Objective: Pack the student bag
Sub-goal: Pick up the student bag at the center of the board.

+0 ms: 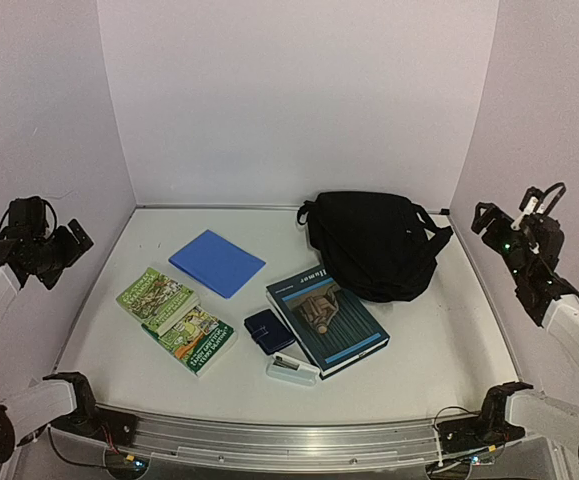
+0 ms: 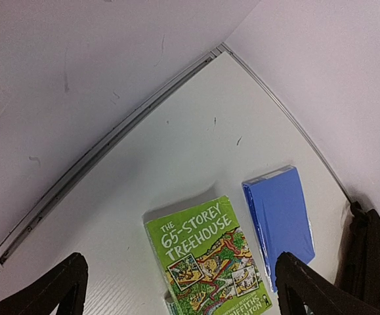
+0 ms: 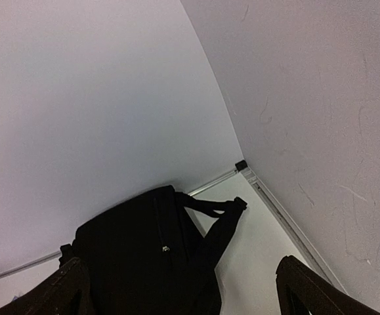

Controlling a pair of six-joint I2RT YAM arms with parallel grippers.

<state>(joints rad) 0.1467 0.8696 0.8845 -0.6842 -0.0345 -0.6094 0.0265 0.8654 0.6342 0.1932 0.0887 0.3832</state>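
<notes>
Holding my left gripper above the 9 o'clock edge of the table, I have it released, jaws spread wide and nothing between them. In its wrist view the two dark fingers sit at the lower corners.

At about 8 o'clock from the table's middle lies the green Treehouse book, face up. A second green book lies against its 4 o'clock side; I cannot tell whether they overlap. A blue notebook lies flat at the Treehouse book's 1 o'clock, just beside it.

Near the middle sits a small navy pouch, close against the left edge of a dark teal book. A little white box lies at that book's 7 o'clock corner.

The student bag lies slumped at roughly 1 o'clock on the table, towards the far right corner. Its near edge is just beside the teal book's far corner. Nothing rests on it, and the books all lie outside it.

My right gripper hangs above the 3 o'clock edge, also released and empty. Its wrist view shows the bag between the parted fingers, with a strap reaching out at 2 o'clock towards the table's corner.
</notes>
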